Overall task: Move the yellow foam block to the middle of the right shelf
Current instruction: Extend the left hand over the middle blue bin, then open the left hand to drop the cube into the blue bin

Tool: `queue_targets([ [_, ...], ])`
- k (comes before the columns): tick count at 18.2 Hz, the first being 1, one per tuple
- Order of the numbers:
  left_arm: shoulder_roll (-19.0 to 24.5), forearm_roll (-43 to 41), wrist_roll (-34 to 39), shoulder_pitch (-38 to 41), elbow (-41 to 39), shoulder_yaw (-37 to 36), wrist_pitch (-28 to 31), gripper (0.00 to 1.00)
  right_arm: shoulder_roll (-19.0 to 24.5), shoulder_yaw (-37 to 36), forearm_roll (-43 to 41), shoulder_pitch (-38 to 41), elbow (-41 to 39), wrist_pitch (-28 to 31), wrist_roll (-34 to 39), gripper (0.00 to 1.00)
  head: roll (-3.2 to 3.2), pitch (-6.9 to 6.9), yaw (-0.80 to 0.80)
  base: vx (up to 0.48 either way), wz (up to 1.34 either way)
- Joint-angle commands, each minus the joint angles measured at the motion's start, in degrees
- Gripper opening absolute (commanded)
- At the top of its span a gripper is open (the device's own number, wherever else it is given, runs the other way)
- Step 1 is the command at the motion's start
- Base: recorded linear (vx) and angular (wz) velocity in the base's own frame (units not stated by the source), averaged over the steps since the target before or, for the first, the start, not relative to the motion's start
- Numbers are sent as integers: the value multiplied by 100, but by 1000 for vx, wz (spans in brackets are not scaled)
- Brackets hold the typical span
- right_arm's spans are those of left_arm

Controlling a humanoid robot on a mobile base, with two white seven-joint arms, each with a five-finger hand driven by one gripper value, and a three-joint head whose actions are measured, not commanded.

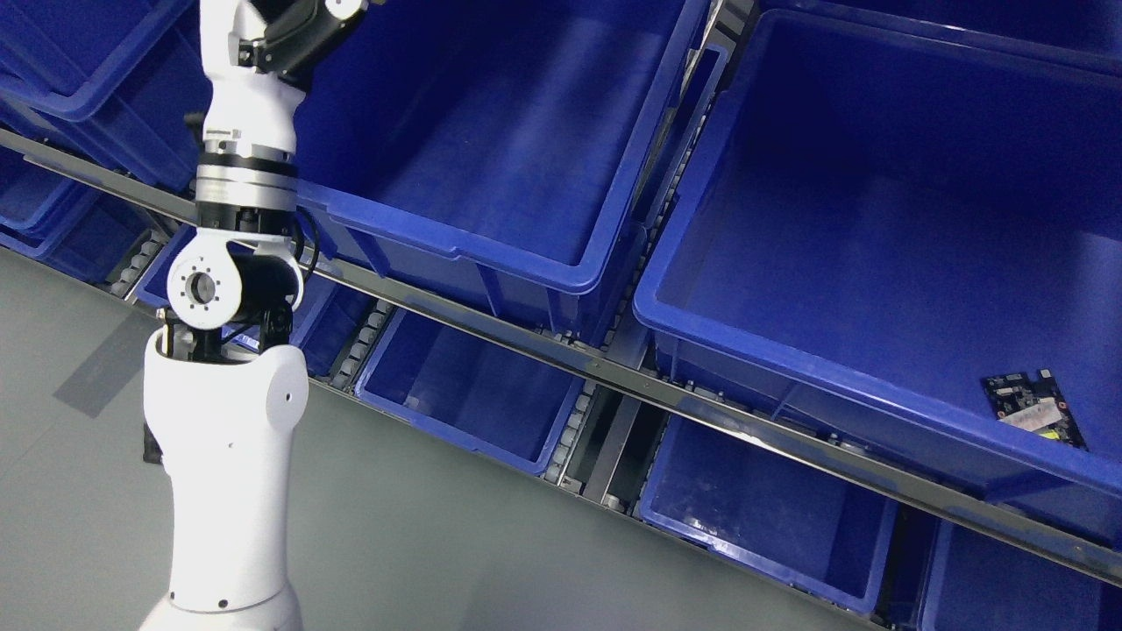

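No yellow foam block shows in the head view. My left arm (230, 350) rises from the lower left, white with a black and silver wrist joint, and runs up past the top edge. Its hand is cut off by the top of the picture. The right arm does not show. Two large blue bins fill the middle shelf: one in the centre (543, 254) and one on the right (701, 333).
A small dark circuit board (1034, 409) lies in the right bin's near corner. A metal shelf rail (614, 377) runs diagonally under the bins. Smaller blue bins (456, 429) sit on the lower shelf. Grey floor (79, 491) lies at lower left.
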Motion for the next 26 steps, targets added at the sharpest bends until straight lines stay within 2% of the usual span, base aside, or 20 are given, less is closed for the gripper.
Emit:
queue_targets([
  [1, 100, -9, 642, -831, 312, -725, 1486, 27, -100, 0, 0, -9, -100, -4, -1, 100, 0, 0, 0, 58, -56],
  [4, 100, 0, 1286, -1086, 822, -971, 1973, 27, -100, 0, 0, -9, -100, -4, -1, 100, 0, 0, 0, 32, -51],
  [11, 100, 412, 1410, -1086, 1657, -1797, 1974, 29, -100, 0, 0, -9, -100, -4, -1, 100, 0, 0, 0, 7, -5],
  [14, 100, 439, 1401, -1086, 1948, -1816, 1974, 31, -100, 0, 0, -9, -100, -4, -1, 100, 0, 0, 0, 0, 0],
  [15, 100, 439, 1401, -1086, 2062, -1816, 1974, 37, -100, 0, 0, -18, -100, -4, -1, 100, 0, 0, 0, 0, 0],
  [18, 100, 431, 1357, -1095, 2230, -1860, 2210, 86, -100, 0, 0, -9, -100, -4, -1, 100, 0, 0, 0, 0, 0],
  [19, 100, 413, 1340, -1095, 2204, -1869, 2255, 98, -100, 0, 0, -9, -100, -4, -1, 100, 0, 0, 0, 0, 0],
  [24, 100, 395, 1305, -1086, 1617, -1772, 2142, 100, -100, 0, 0, -9, -100, -4, -1, 100, 0, 0, 0, 0, 0],
  [26, 100, 395, 1305, -1060, 1177, -1606, 1695, 100, -100, 0, 0, -9, -100, -4, -1, 100, 0, 0, 0, 0, 0],
])
